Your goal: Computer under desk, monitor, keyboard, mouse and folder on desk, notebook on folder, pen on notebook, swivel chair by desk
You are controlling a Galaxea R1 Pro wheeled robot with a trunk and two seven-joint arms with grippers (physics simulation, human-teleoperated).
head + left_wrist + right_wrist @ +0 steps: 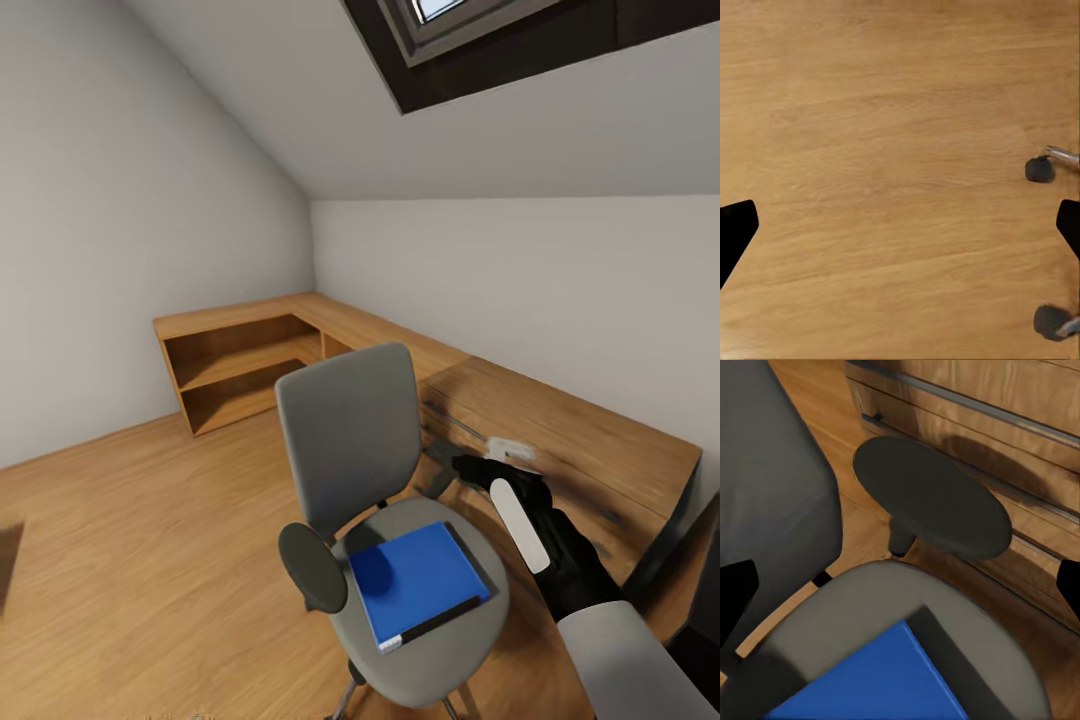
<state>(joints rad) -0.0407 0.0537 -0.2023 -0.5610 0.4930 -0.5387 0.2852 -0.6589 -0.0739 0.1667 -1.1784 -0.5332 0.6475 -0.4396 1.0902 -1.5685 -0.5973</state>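
Note:
The swivel chair (pixel 350 440) stands on the wooden floor, its grey backrest toward the far corner. On its seat (pixel 847 607) lies the bright-blue folder (pixel 415 578), flat, with a dark strip along its near and right edges; the right wrist view looks down on a corner of the folder (pixel 870 682). My right gripper (pixel 450 465) hovers open over the chair's right side, above the black armrest (pixel 930 495), with nothing between its fingers. My left gripper (pixel 900 229) hangs open over bare floor, close to two chair casters (pixel 1040 169).
A light wooden drawer chest (pixel 580 450) runs along the right wall just behind the chair. A low wooden shelf unit (pixel 240 360) fills the far corner. Open floor (pixel 120 560) lies left of the chair. A skylight sits in the sloped ceiling.

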